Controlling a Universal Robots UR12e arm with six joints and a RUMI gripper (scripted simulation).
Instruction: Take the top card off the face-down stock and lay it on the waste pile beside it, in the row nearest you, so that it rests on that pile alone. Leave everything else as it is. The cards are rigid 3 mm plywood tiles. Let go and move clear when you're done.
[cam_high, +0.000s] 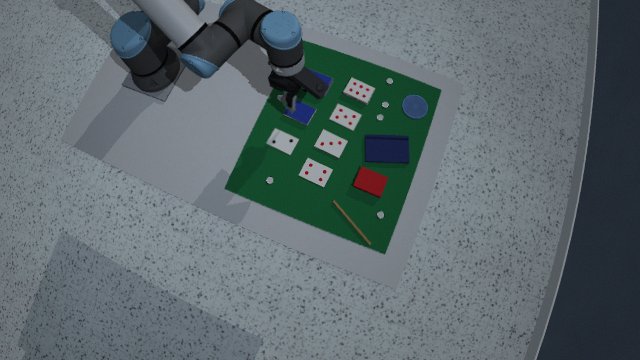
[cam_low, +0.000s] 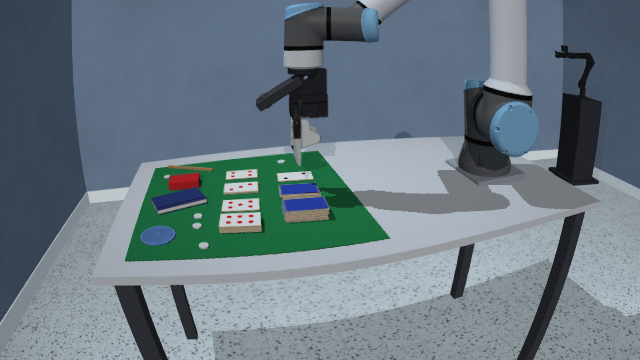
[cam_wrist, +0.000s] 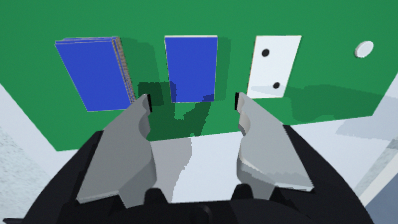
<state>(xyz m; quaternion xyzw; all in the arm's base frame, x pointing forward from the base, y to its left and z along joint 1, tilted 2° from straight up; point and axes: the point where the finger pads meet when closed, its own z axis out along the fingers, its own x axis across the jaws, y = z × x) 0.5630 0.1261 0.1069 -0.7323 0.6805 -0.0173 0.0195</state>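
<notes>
The face-down stock (cam_low: 306, 207) is a thick blue-backed stack at the mat's near edge; it also shows in the wrist view (cam_wrist: 92, 72) and, partly hidden by the wrist, in the overhead view (cam_high: 320, 80). Beside it a single blue-backed card (cam_wrist: 191, 67) lies flat on the thinner waste pile (cam_low: 299, 190), seen from above too (cam_high: 300, 112). My gripper (cam_wrist: 193, 94) (cam_low: 297, 150) hangs above the mat, over the near end of that card, clear of it. Its fingers stand apart with nothing between them.
A white card with two black pips (cam_wrist: 274, 65) lies next to the waste pile. Four red-pip cards (cam_high: 337, 117) form a column further in. A dark blue box (cam_high: 386, 148), a red block (cam_high: 370, 181), a blue disc (cam_high: 415, 106), a wooden stick (cam_high: 351, 222) and white tokens lie beyond.
</notes>
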